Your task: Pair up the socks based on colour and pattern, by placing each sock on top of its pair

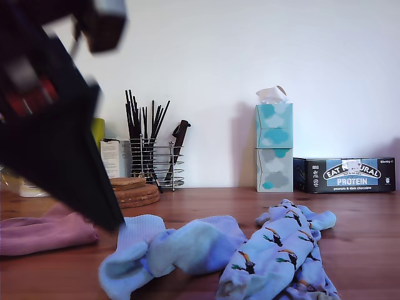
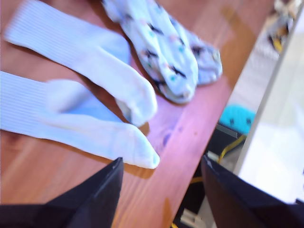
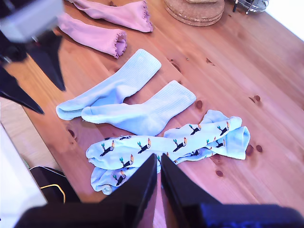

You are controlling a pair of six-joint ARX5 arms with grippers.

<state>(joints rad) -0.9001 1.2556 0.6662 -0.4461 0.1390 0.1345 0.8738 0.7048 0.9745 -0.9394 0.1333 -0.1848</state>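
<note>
Two plain light blue socks (image 3: pixel 114 85) (image 3: pixel 142 111) lie side by side and touch at their middles. Beside them, one toucan sock (image 3: pixel 166 145) lies over the other toucan sock (image 3: pixel 232 140). Two pink frilly-cuffed socks (image 3: pixel 95 38) (image 3: pixel 118 12) rest apart from each other farther along the table. My first gripper (image 2: pixel 161 164) is open and empty, hovering near the toes of the plain blue socks (image 2: pixel 90 57) by the table's edge. Its dark, blurred arm (image 1: pixel 56 144) fills the exterior view's left. My second gripper (image 3: pixel 158 159) is shut on nothing, high above the toucan pair.
At the back of the table stand cork coasters (image 1: pixel 134 190), a wire rack of black utensils (image 1: pixel 153 159), stacked tissue boxes (image 1: pixel 274 147) and a black protein bar box (image 1: pixel 344 175). The table's edge (image 3: pixel 47 142) runs close to the sock toes.
</note>
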